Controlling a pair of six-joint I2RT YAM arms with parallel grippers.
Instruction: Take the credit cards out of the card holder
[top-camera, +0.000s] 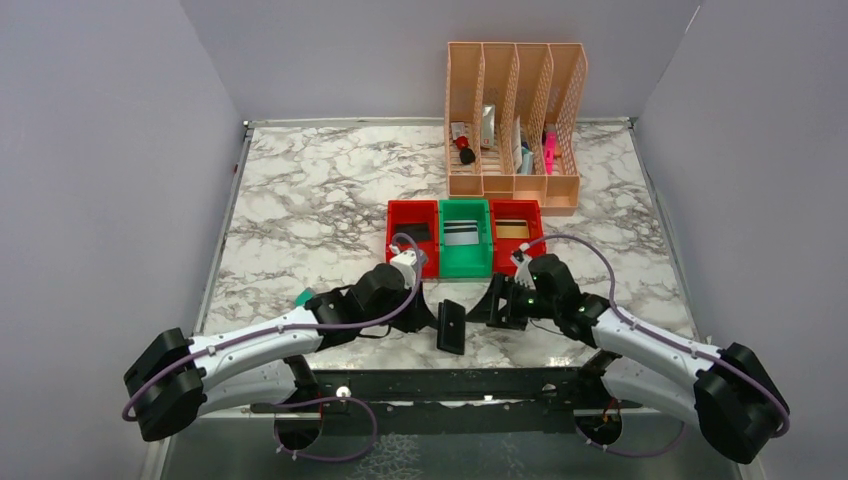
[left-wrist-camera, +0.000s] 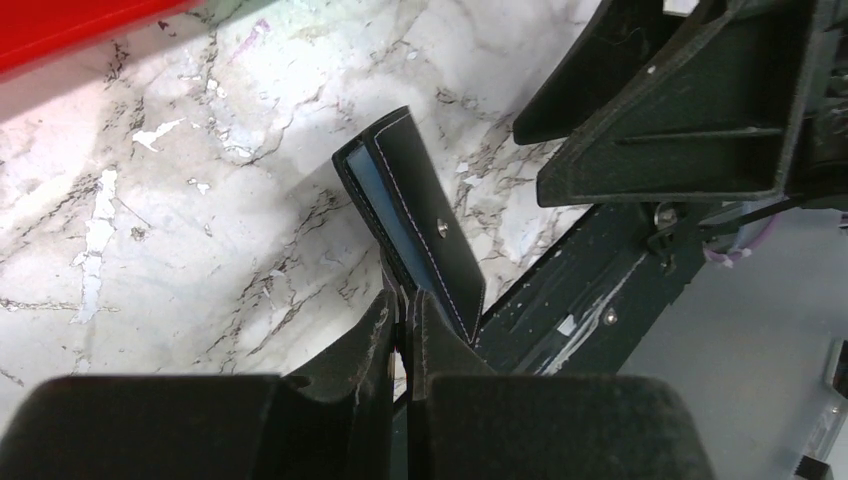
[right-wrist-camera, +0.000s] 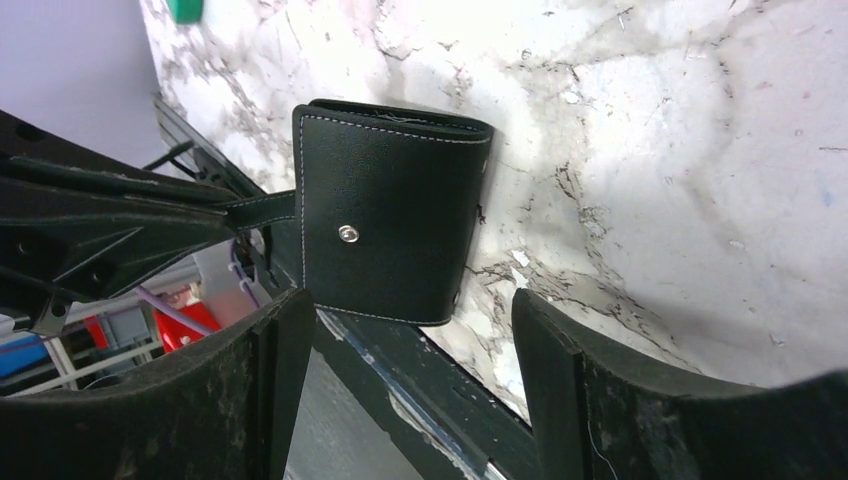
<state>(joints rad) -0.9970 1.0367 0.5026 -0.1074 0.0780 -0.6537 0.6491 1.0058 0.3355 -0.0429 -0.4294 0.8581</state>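
Observation:
The black card holder (top-camera: 451, 327) hangs in the air from my left gripper near the table's front edge, folded nearly shut. In the left wrist view the card holder (left-wrist-camera: 420, 215) shows a slit of blue-grey inside and a snap stud. My left gripper (top-camera: 430, 316) is shut on its strap tab, as the left wrist view (left-wrist-camera: 408, 300) shows. My right gripper (top-camera: 483, 307) is open and empty, close to the holder's right side. In the right wrist view its fingers (right-wrist-camera: 290, 340) flank the holder's outer face (right-wrist-camera: 385, 235) without touching it. No card shows in the holder.
A red bin (top-camera: 412, 212), a green bin (top-camera: 465, 208) and another red bin (top-camera: 516, 208) stand in a row just behind the grippers, each with a card inside. A peach file organizer (top-camera: 515, 185) stands at the back. A small green object (top-camera: 303, 299) lies by the left arm.

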